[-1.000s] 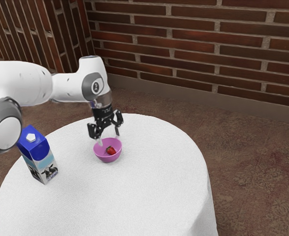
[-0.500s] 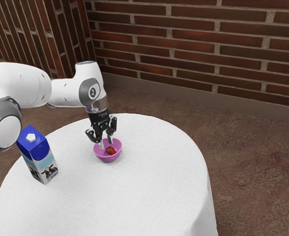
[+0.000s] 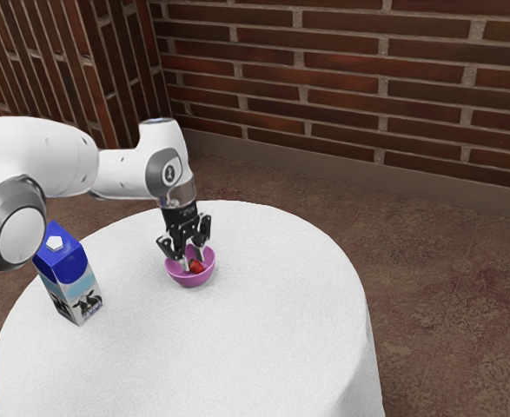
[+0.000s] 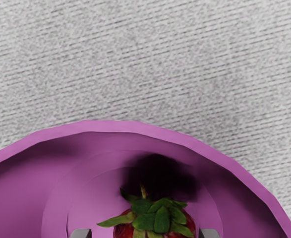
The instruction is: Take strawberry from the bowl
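My gripper [image 3: 193,260] is open and points down into the pink bowl [image 3: 190,280], its fingertips inside the rim. The red strawberry [image 3: 197,268] lies in the bowl, partly behind the fingers. In the wrist view the strawberry [image 4: 161,218], leafy top facing the camera, sits between the two tips of the gripper [image 4: 145,233], with a gap visible on at least one side. A dark shadow falls beside it inside the purple-pink bowl [image 4: 130,127].
A blue and white milk carton [image 3: 67,278] stands upright on the round table [image 3: 272,339] with its white cloth, toward the exterior view's left and near the arm. A brick wall [image 3: 341,87] rises behind.
The hand has come down from above the bowl until its fingertips are inside, and it has turned somewhat. The bowl, strawberry and carton stand where they were.
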Robot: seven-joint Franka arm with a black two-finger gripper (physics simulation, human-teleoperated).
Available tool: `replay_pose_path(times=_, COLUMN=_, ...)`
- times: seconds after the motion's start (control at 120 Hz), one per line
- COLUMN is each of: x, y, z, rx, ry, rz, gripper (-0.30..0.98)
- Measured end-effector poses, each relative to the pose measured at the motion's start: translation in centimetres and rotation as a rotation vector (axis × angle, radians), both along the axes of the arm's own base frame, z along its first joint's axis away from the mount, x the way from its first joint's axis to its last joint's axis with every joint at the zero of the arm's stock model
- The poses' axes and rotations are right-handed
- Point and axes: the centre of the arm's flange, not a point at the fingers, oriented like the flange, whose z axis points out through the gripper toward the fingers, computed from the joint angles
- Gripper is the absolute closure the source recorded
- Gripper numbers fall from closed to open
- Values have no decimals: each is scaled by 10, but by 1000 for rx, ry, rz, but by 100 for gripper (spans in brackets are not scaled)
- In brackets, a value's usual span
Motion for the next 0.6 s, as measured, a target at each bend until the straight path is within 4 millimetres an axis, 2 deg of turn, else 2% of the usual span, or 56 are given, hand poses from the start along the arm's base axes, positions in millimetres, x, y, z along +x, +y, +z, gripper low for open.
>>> replay_pose_path(times=0.233, x=-2, y=2, z=-8, rx=-1, ry=8, rz=5, gripper=45)
replay_pose_path(times=0.35, x=-2, y=2, z=-11, rx=-5, ry=11, rz=3, gripper=40)
replay_pose_path(times=0.6, x=-2, y=2, z=-10, rx=-10, ry=10, rz=0, gripper=49)
